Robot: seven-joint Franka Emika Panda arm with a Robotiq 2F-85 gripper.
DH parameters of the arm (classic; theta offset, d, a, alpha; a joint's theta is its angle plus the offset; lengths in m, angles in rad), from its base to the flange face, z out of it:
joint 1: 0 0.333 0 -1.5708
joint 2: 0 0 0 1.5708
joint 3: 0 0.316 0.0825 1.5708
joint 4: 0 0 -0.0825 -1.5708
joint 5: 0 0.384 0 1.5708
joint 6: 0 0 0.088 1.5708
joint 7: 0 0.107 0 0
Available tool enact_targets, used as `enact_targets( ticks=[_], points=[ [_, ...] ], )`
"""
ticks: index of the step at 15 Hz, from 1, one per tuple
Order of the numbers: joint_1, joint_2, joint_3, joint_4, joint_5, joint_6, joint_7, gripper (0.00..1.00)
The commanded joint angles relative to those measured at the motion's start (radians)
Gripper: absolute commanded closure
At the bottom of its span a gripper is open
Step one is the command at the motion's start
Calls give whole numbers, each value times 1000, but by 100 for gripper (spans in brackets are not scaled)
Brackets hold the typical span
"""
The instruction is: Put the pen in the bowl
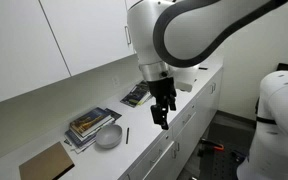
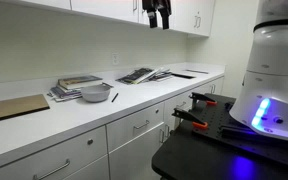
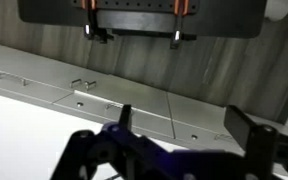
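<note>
My claw point(image 1: 162, 108) hangs high above the counter point(image 2: 159, 92), empty. In the wrist view it comes in from the bottom, and its two fingers point(image 3: 94, 32) stand wide apart with nothing between them, so it is open and ready for a pick. That camera shows drawer fronts point(image 3: 104, 100), the floor, part of the white counter top and a dark stand point(image 3: 154, 155) at the top. Only a bit of the pen shows there, at the bottom edge, and the bowl does not, so I judge the claw sits out past the counter's edge, not over the work.

The pen point(image 1: 127, 135) lies flat on the counter just beside the bowl point(image 1: 108, 137), at about 3 o'clock from it in both exterior views and apart from the rim. The books point(image 1: 89, 124) sit at the bowl's 10 o'clock, touching it or nearly so. The board point(image 1: 46, 162) is further off at 8 o'clock. In an exterior view the claw is at about 1 o'clock from the pen point(image 2: 114, 97), well apart and far above.

The reach is not yet begun. I judge the next move is to bring the claw in over the pen and turn the fingers across its thin shaft. Because the pen lies so flat, the fingertips must come right down to the surface. The bowl so near leaves little room on that side.
</note>
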Motion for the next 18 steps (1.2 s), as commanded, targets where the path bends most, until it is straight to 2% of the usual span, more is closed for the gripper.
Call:
enact_targets(
  ticks=[1,6,7,8,11,15,18],
  points=[
    [7,1,-6,1,-4,-2,4,0],
    [7,1,-6,1,-4,-2,4,0],
    [-25,25,17,3,7,55,113,0],
    [-39,80,13,26,18,85,147,0],
    [-93,231,4,64,7,291,257,0],
    [-179,516,-8,184,-39,551,427,0],
    [-185,720,-60,320,-100,663,591,0]
  ],
)
